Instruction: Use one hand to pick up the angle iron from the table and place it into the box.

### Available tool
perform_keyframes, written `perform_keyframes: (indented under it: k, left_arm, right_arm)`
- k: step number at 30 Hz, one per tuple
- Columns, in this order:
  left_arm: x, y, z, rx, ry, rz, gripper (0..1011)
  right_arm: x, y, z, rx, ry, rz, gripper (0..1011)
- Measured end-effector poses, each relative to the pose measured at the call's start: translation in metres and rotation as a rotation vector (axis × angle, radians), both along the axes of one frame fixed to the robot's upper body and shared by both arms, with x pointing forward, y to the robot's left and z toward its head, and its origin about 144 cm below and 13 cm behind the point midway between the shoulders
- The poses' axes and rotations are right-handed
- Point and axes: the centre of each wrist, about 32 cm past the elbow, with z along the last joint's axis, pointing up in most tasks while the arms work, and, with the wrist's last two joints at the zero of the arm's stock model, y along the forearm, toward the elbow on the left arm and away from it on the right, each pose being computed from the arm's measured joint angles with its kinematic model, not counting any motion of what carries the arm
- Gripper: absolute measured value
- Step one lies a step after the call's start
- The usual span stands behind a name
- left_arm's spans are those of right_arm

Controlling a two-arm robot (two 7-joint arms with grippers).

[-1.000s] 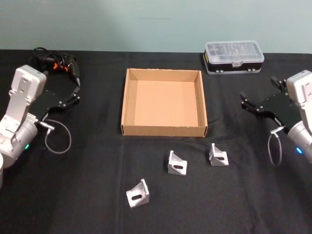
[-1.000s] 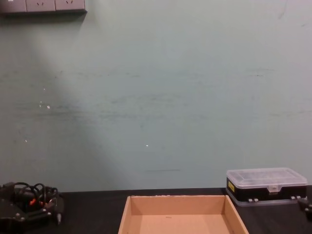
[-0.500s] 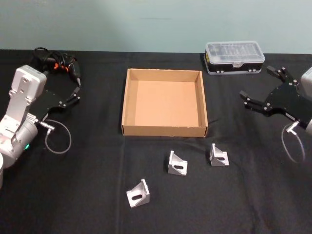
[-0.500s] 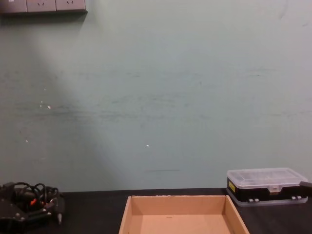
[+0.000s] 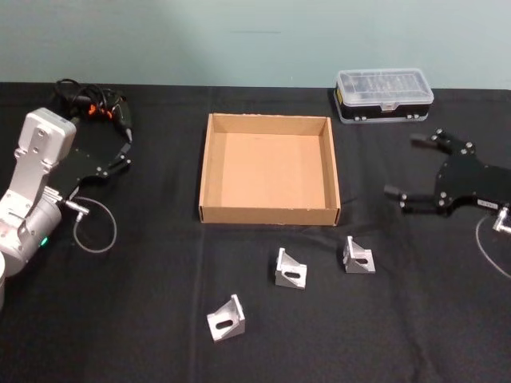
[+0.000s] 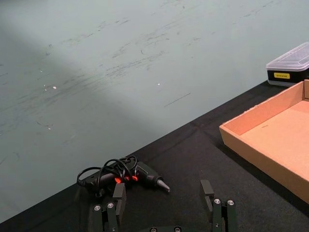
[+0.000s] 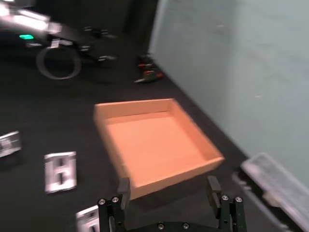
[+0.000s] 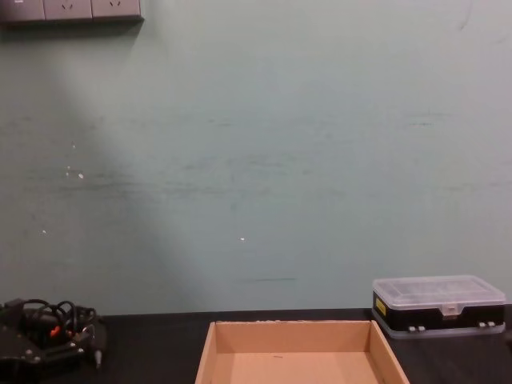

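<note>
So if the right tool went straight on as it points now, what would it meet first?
Probably the right wall of the shallow tan cardboard box, seen straight ahead of the open right tool; its height over the black table is unclear.

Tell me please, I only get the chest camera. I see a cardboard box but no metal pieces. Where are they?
Observer: Three angle irons lie on the table, nearer the robot than the box: a left one, a middle one and a right one.
Operator: Which hand is closest to them?
Observer: The right hand. It is open, out to the right of the box, and nearest the right one.
Operator: And the other hand?
Observer: The left hand is open too, far left beside a corded tool.
</note>
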Motion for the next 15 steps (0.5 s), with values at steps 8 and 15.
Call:
perform_keyframes:
  k: [8,15]
  left_arm:
    - [0.0,0.0,0.0,0.0,0.0,0.0,1000]
    - [0.0,0.0,0.0,0.0,0.0,0.0,1000]
  right_arm:
    - [0.012,-0.002,-0.003,-0.056,0.147,0.168,1000]
    - [0.022,0.001,-0.011,-0.117,0.215,0.225,1000]
